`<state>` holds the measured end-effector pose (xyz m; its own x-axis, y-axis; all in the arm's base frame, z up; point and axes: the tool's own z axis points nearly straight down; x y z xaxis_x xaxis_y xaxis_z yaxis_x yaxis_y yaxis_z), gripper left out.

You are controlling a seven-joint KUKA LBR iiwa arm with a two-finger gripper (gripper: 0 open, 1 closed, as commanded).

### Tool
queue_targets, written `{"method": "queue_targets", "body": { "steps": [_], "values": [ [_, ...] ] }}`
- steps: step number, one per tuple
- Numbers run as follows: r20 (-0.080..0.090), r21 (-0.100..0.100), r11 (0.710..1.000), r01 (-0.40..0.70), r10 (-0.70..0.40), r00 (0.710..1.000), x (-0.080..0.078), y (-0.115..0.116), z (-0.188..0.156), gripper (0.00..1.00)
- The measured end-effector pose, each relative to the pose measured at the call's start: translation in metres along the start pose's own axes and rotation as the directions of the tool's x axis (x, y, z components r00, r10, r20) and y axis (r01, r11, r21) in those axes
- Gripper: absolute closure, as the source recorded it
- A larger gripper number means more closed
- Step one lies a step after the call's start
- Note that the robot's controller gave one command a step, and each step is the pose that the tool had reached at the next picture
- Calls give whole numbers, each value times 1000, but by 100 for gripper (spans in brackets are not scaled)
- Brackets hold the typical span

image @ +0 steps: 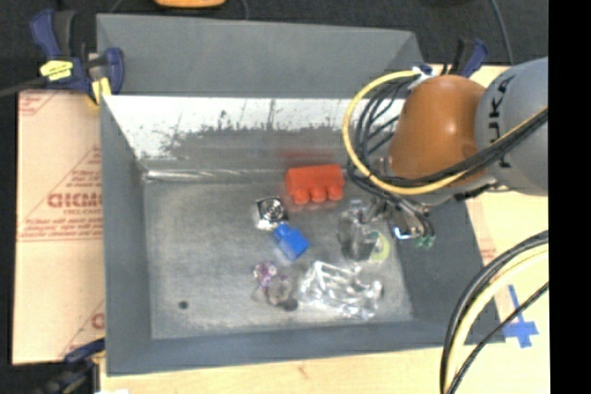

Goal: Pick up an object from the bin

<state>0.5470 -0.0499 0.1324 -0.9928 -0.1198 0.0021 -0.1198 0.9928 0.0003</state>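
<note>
- Orange cover [434,129], rounded like a dome, sits highest at the right, on the arm's wrist. Black and yellow cables [363,120] loop around its left side.
- Below the cover, the gripper [358,231] hangs low over the right part of the bin [194,244] floor. Its metal parts blend with the shiny things under it, so whether it is apart or together cannot be told.
- Just beside the gripper, toward the lower right, lies a small yellow-green thing [376,246]. It is the thing nearest the gripper, and it is partly covered by it. No contact can be made out.
- A red block [314,184] with three round bumps along its lower edge lies just up and left of the gripper, near the back wall.
- A heap of clear crinkled plastic [343,288] lies below the gripper, near the front wall.
- A blue piece [291,242] lies left of the gripper, with a crumpled silver thing [269,212] just above it.
- A small purple bit [267,272] lies left of the plastic heap, with a dark lump [279,295] just below it.
- The left half of the bin floor is bare grey metal.
</note>
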Motion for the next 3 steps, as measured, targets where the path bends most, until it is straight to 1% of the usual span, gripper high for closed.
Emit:
{"method": "queue_targets", "body": {
  "steps": [1,2,3],
  "values": [
    [10,5,980,199,-199,980,-46,-22,-25,100],
    [8,3,980,197,-197,980,-45,-22,-24,0],
    [2,4,767,642,-642,767,-17,-75,63,0]
  ]
}}
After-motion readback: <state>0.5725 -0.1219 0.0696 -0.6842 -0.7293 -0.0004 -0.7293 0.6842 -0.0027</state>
